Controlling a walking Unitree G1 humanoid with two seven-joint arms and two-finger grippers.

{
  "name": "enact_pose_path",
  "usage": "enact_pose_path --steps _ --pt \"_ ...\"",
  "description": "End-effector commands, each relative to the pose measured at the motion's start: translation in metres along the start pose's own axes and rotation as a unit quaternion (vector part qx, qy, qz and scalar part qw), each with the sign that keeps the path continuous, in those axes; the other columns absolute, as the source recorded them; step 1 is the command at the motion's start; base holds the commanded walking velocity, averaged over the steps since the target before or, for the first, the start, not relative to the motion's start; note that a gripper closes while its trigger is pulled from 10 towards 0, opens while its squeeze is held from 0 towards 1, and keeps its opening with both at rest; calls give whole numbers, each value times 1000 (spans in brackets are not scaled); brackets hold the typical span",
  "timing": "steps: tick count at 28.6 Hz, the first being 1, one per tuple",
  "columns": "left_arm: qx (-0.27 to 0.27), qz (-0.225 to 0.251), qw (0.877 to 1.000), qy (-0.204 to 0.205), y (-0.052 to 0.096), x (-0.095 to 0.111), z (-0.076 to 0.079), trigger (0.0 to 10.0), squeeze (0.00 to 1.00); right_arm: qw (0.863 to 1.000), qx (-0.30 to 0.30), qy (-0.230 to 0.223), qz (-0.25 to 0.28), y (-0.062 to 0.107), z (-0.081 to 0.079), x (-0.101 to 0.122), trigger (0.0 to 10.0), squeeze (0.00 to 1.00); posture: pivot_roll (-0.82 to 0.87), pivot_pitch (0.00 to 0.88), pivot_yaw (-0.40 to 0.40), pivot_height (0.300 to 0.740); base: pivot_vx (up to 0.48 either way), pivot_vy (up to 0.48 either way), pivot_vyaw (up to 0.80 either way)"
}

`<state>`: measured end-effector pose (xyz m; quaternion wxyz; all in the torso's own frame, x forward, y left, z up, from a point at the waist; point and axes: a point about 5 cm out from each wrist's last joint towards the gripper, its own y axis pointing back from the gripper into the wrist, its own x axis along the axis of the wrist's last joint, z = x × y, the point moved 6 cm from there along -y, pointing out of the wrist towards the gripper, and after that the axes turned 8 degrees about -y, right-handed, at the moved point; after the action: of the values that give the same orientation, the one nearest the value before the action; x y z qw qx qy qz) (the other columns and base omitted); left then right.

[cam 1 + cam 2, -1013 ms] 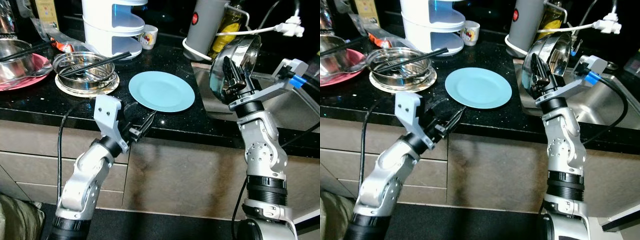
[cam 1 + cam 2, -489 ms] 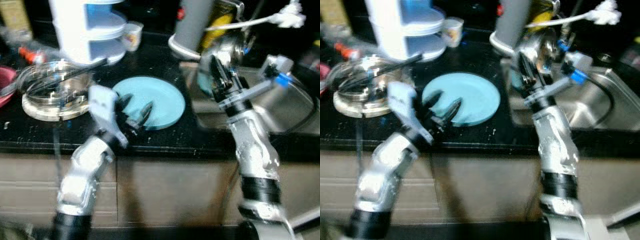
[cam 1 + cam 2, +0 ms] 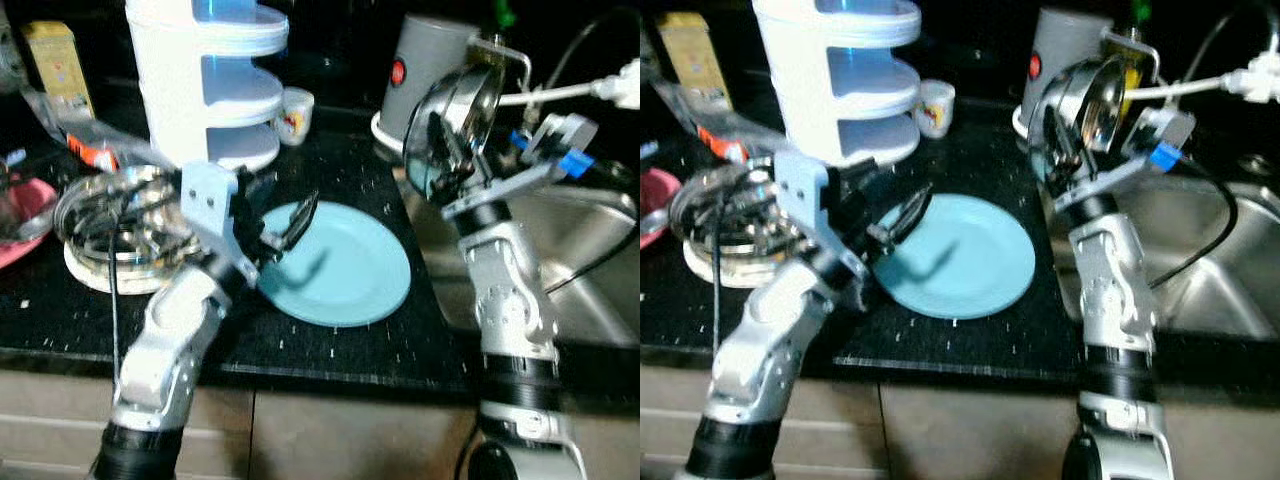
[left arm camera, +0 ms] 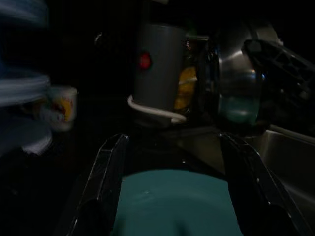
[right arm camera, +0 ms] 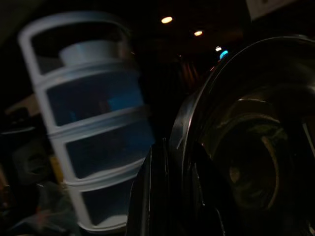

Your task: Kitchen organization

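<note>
So the light blue plate is lying flat on the black speckled worktop, about centre of the frame in the head views. The left tool is over the plate's left edge, fingers spread apart with nothing between them. In the left wrist view you can see both black fingers wide open with the teal plate sitting right in the gap below them.

Right side: the right tool is up in the upper right of the frame, above the left edge of the sink, and it's clamped on the rim of a shiny steel bowl, which is tipped up on edge. The right wrist view shows the fingers pinching that rim pretty clearly.

Other stuff around: a white tiered rack at top centre-left, a small printed cup just beside it, and a grey cylinder thing with a red dot behind the bowl. On the left of the frame there's a round steel dish on a white saucer, with a pink plate at the far left edge. A white cable runs across the top right.
</note>
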<state>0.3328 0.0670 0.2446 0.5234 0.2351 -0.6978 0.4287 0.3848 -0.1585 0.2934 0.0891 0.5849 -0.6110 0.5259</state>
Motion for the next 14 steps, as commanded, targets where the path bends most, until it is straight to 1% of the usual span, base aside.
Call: enact_pose_path --steps 1,5,13,14 --pt "2 -12 1000 10 1 -5 1 10000 0 1000 3 12 9 0 -1 7 10000 0 155 6 -166 740 0 0 0" --pt "-10 -15 1000 10 3 -8 6 10000 0 1000 5 22 4 -2 -2 6 10000 0 153 6 -167 740 0 0 0" --pt "-20 -24 999 25 4 -15 15 10000 0 999 13 38 -7 -6 -6 3 10000 0 152 5 -166 740 0 -344 0" --pt "-21 -27 999 28 5 -18 16 10000 0 999 14 50 -17 -7 -6 -1 10000 0 148 6 -165 740 0 -420 0"
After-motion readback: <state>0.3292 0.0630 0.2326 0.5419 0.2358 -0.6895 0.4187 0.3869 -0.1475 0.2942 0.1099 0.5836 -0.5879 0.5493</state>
